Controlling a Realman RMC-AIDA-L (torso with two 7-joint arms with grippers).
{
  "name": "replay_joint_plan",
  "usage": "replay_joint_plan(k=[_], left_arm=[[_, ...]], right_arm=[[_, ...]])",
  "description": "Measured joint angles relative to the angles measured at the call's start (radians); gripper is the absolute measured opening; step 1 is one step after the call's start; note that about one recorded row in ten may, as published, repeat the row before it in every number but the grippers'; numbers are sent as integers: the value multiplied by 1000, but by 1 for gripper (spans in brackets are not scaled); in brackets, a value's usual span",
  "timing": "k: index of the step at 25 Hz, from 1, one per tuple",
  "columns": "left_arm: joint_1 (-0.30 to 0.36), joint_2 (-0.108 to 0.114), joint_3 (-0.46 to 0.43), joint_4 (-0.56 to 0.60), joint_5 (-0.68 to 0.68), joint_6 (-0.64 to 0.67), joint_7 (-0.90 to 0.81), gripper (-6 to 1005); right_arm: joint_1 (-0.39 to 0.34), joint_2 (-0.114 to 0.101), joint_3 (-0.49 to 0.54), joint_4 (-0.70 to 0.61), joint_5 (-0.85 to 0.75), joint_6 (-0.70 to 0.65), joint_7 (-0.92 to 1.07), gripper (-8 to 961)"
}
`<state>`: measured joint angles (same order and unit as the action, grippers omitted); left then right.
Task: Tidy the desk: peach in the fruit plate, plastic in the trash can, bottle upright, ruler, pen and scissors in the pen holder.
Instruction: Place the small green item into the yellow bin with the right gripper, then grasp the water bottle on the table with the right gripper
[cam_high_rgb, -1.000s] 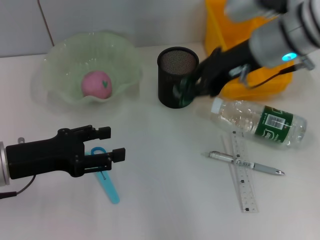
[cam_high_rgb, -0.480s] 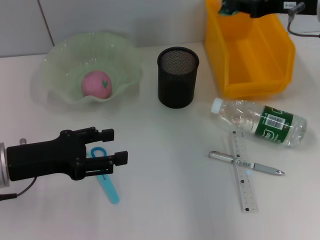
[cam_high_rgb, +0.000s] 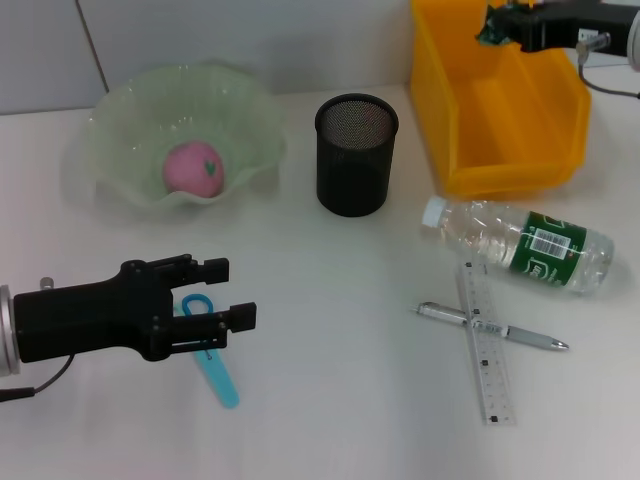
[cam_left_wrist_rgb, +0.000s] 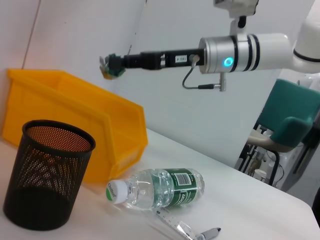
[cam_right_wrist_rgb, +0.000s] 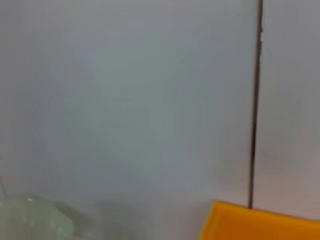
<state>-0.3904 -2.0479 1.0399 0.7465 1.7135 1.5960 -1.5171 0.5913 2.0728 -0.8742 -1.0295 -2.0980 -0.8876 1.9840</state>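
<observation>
Now my right gripper (cam_high_rgb: 492, 27) clenches one crumpled green plastic scrap (cam_left_wrist_rgb: 111, 67) above the single yellow plastic bin (cam_high_rgb: 500, 110); my left gripper (cam_high_rgb: 228, 292) gapes over one blue-handled scissors (cam_high_rgb: 212, 362).

Little can be read. The bottle (cam_high_rgb: 520, 249), lying near the right edge of the tabletop, wears a green label (cam_high_rgb: 545, 251) with a white barcode patch; its digits and any brand are too small to make out. The ruler (cam_high_rgb: 485, 343) near the front right carries scale marks, but no numbers are legible. In the left wrist view, the right arm's black forearm section (cam_left_wrist_rgb: 175, 59) bears a small white label whose print cannot be made out
</observation>
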Motion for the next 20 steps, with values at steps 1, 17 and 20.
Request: replay_joint_plan(k=[1, 17, 20], left_arm=[[0, 0, 0, 0, 0, 0, 0, 786], [2, 0, 0, 4, 0, 10, 0, 786], [2, 0, 0, 4, 0, 10, 0, 786]], right_arm=[[4, -2, 0, 15, -6, 9, -3, 139], [19, 2, 6, 64, -62, 53, 4, 605], [17, 3, 6, 58, -50, 48, 4, 702]])
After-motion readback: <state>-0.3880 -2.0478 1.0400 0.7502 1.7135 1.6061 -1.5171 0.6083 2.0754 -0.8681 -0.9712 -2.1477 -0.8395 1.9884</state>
